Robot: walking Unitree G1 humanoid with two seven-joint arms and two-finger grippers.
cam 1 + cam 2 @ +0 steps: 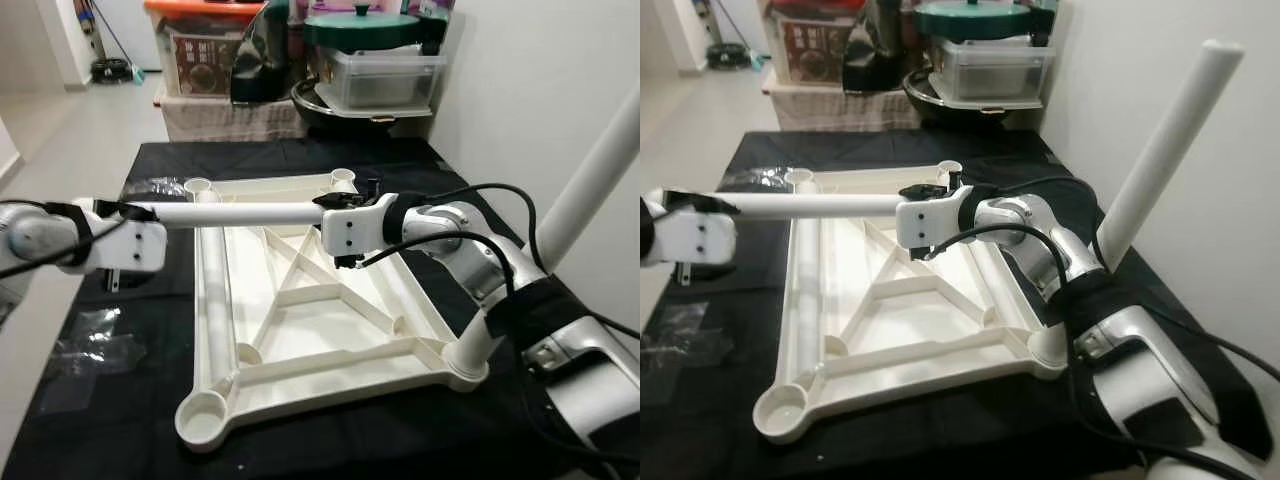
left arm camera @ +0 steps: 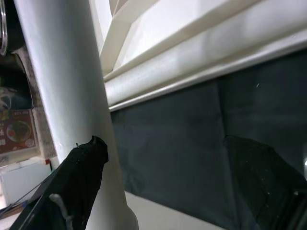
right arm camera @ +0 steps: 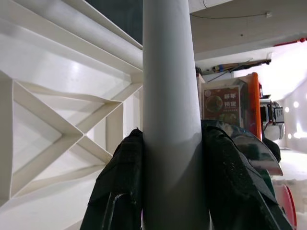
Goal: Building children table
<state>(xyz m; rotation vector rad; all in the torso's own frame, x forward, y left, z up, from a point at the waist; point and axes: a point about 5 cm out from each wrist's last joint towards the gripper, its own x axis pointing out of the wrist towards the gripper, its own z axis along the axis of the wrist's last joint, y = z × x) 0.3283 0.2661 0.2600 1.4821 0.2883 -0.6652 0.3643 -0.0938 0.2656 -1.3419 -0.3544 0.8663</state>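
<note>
One gripper holds one white table leg (image 1: 240, 213) level above the upturned tabletop (image 1: 300, 330). Right gripper (image 1: 335, 201) pinches one end; left gripper (image 1: 125, 210) spreads around the other. Its long axis runs left-right, far-left socket (image 1: 198, 186) nearest the left gripper.

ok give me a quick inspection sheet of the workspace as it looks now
surface: black cloth under everything
job's things: white tabletop frame lying underside up; one leg standing in its near right corner socket; second leg held level above the frame
clutter: clear plastic wrap on the cloth's left edge
grippers: right gripper shut on the second leg; left gripper at its other end, one finger touching it
cables: black cable looping along the right arm
surroundings: storage boxes beyond the cloth
</note>
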